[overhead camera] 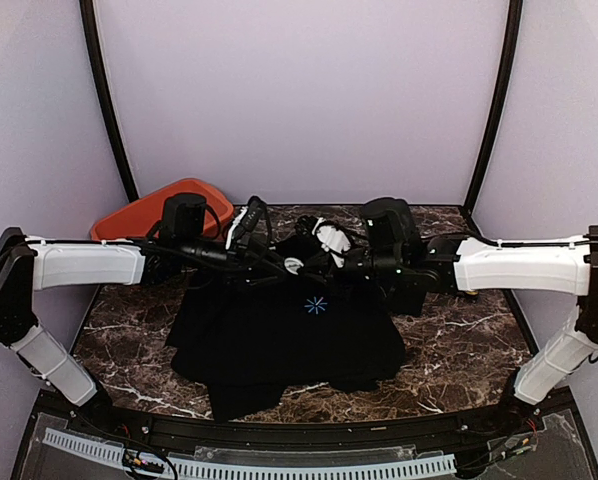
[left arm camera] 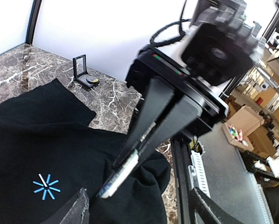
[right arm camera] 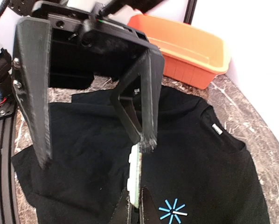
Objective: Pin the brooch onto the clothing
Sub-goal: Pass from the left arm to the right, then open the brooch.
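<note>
From above, the 2 arms cross over the collar and shoulders of the T-shirt (overhead camera: 279,340) and hide them. The orange tray (overhead camera: 139,215) sits half behind the left arm. The brooch (right arm camera: 136,172) shows only edge-on in both wrist views, as a thin pale sliver pinched by the right gripper (left arm camera: 126,161). Its face cannot be read, so it is only probably the disc. The left gripper (right arm camera: 95,153) has its own fingers (left arm camera: 76,210) cut by the bottom edge. The black case (left arm camera: 88,82) is plain to see in the left wrist view.
</note>
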Motion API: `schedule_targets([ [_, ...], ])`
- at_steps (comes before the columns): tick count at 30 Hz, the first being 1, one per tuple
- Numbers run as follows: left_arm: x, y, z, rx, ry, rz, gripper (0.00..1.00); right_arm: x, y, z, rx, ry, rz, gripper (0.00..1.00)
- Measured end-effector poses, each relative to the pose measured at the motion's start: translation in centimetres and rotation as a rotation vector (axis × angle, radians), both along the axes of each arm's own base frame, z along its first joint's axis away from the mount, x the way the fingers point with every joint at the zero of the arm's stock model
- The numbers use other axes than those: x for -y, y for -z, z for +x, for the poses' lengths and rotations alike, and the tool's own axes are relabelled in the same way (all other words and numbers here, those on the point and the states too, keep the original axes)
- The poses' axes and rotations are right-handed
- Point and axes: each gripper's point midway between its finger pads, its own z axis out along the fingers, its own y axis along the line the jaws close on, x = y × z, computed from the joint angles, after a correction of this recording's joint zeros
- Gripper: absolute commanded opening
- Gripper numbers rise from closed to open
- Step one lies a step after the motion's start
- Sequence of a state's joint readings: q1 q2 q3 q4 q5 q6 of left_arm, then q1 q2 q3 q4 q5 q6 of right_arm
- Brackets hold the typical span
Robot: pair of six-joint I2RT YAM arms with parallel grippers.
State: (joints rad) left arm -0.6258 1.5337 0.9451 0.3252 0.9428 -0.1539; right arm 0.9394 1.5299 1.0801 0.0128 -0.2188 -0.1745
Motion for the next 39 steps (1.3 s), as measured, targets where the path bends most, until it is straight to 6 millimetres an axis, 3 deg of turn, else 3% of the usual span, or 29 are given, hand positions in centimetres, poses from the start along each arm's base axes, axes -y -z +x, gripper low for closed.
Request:
schedule_targets([
  [10,0.2,0.0,0.1,-0.032,0.001,-0.02,0.57,-0.7,-0.5,0.1,0.081,0.059,0.004,0.0],
  [15,0.3,-0.1,0.2,-0.035,-0.001,-0.021,0.55,-0.4,-0.7,-0.4,0.092,0.05,0.018,0.0],
  [24,-0.3,0.0,1.0,-0.036,-0.029,-0.022,0.54,0.4,-3.4,-1.1,0.139,0.043,0.087,0.0],
  [39,-0.2,-1.0,0.5,-0.037,-0.001,-0.08,0.49,-0.3,-2.1,-1.8,0.101,-0.012,0.07,0.0],
])
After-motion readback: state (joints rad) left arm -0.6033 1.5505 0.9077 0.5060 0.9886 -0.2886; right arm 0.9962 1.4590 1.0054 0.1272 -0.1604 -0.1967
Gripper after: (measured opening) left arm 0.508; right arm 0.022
